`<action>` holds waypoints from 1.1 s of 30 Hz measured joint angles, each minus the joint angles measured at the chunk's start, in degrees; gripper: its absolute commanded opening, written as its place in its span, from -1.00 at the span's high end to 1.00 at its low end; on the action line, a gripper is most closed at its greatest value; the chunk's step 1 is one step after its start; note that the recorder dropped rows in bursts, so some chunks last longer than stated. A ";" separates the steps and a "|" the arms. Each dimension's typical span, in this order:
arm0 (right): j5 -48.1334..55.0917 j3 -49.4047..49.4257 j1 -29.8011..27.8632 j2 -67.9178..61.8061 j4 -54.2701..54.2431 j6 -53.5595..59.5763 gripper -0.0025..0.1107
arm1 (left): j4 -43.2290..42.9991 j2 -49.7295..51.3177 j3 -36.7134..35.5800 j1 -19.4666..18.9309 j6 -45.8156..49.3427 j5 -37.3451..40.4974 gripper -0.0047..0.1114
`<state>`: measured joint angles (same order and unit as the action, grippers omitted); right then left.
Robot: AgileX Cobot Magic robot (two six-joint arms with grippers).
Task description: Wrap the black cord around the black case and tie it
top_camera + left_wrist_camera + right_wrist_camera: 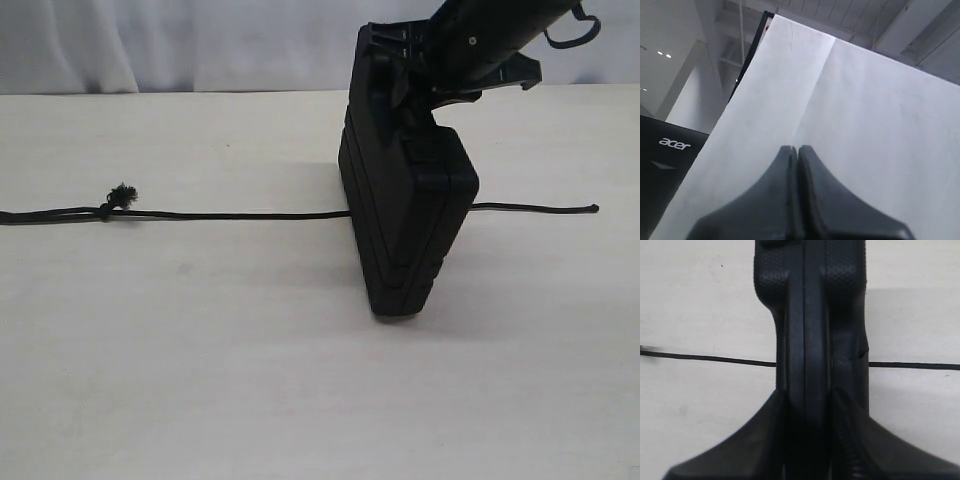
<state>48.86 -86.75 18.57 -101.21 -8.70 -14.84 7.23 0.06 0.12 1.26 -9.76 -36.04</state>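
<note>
The black case (410,220) stands upright on its edge on the table, its top end pinched by my right gripper (405,75). The right wrist view looks down along the case (810,315), with the right gripper (807,402) shut on its narrow handle, one finger on each side. The black cord (240,215) lies straight across the table and passes beneath the case, with its tufted knot (122,197) at the left and its tip (594,209) at the right. The cord (715,359) shows on both sides of the case. My left gripper (797,149) is shut and empty, away from the table.
The pale table (200,360) stretches around the case, with a white curtain (150,40) behind it. The left wrist view faces a white sheet (865,110) and a dark Acer monitor (670,150), with the ceiling above.
</note>
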 measured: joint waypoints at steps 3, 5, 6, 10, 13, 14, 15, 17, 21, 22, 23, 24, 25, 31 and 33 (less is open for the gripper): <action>0.00 0.00 0.00 0.00 0.00 0.00 0.88 | 0.35 -0.06 0.83 0.00 -1.58 -0.41 0.92; 0.00 0.00 0.00 0.00 0.00 0.00 0.88 | 0.49 0.12 3.08 0.00 -1.88 1.23 0.92; 0.00 0.00 0.00 0.00 0.00 0.00 0.88 | 0.58 0.74 5.07 0.00 -1.98 3.03 0.92; 0.00 0.00 0.00 0.00 0.00 0.00 0.88 | -0.69 7.22 15.53 0.00 -1.98 16.85 0.92; 0.00 0.00 0.00 0.00 0.00 0.00 0.88 | -4.67 15.80 24.71 0.00 -1.98 28.24 0.92; 0.00 0.00 0.00 0.00 -0.03 0.00 0.88 | -5.73 18.35 27.02 0.00 -1.98 31.29 0.92; 0.00 0.00 0.00 0.00 -0.03 0.00 0.88 | -7.23 22.40 29.80 0.00 -1.98 35.67 0.92; 0.00 0.00 0.00 0.00 -0.03 0.00 0.88 | -9.24 27.98 34.81 0.00 -1.34 41.71 0.92; 0.00 0.00 0.00 0.00 -0.03 -0.12 0.88 | -9.52 42.71 42.01 0.00 3.60 53.79 0.92; 0.00 0.00 0.00 0.00 -0.03 -0.12 0.88 | -8.39 46.52 43.95 0.00 6.07 56.79 0.92; 0.00 0.00 0.00 0.00 -0.03 -0.12 0.88 | -6.62 50.36 45.45 0.00 9.19 59.67 0.92; 0.00 0.00 0.00 0.00 -0.03 -0.12 0.88 | -4.45 53.46 46.59 0.00 12.72 61.87 0.92; 0.00 0.00 0.00 0.00 -0.03 -0.12 0.88 | -1.92 57.53 47.89 0.00 16.40 64.36 0.92; 0.00 0.00 0.00 0.00 -0.03 -0.12 0.88 | 9.58 78.07 53.56 0.00 38.95 72.63 0.91; 0.00 0.00 0.00 0.00 -0.03 -0.12 0.88 | 9.45 83.43 54.73 0.00 44.78 72.80 0.79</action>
<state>48.86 -86.75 18.57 -101.21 -8.72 -14.96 16.69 83.50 54.85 1.26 35.02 36.76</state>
